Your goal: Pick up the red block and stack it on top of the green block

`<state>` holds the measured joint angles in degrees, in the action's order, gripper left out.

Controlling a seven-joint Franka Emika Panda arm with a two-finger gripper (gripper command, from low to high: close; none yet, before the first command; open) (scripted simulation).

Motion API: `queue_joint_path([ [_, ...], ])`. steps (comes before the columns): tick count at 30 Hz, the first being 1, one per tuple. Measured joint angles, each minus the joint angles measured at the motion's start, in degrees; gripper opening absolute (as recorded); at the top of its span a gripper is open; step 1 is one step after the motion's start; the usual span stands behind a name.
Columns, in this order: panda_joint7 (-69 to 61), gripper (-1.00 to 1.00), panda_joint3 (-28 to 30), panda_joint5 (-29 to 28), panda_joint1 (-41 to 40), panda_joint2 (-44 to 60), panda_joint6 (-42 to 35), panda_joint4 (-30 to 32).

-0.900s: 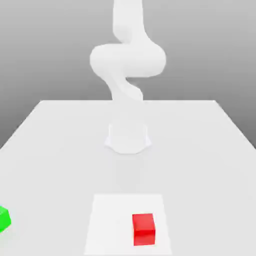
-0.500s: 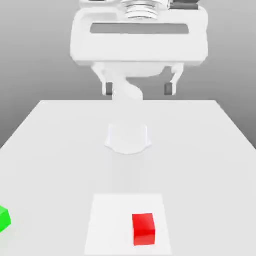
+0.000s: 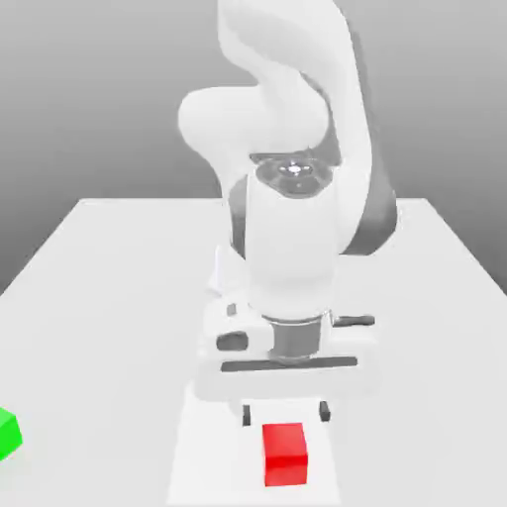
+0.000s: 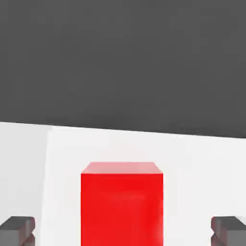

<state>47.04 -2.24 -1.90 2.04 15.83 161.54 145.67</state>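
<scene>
In the exterior view, the small bright red cube with smooth faces (image 3: 285, 454) sits on a paler white square patch (image 3: 213, 446) of the pale grey tabletop (image 3: 109, 287), and everything else is placed from it. The white two-finger gripper (image 3: 286, 413) hangs just above and behind the red cube, its two dark fingers (image 3: 247, 414) spread apart, wider than the cube, and holding nothing; the fingertips are close to the cube's top but I cannot tell whether they touch it. The white Panda arm (image 3: 287, 218) rises behind the cube and bends down over it. The small bright green cube with smooth faces (image 3: 8, 434) lies well apart from the red cube, toward the exterior view's left, cut off by the picture's edge. In the hand view, the red cube (image 4: 121, 204) stands in the middle with its top face and one side face showing, resting on the white square patch (image 4: 62, 182). A dark fingertip (image 4: 17, 229) sits on either side of the cube, each apart from its side faces, so the cube lies between the spread fingers.
</scene>
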Motion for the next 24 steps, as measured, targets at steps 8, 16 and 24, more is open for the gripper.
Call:
queue_joint_path([
  [8, 0.5, -1.0, 0.4, -0.6, 0.3, 4.3, 3.6, -0.6],
  [16, -2.5, -1.0, 1.8, 1.8, -3.7, -5.8, -6.9, -0.9],
  [24, -10.6, -1.0, 11.8, 5.9, -16.8, -4.5, -12.4, -7.4],
])
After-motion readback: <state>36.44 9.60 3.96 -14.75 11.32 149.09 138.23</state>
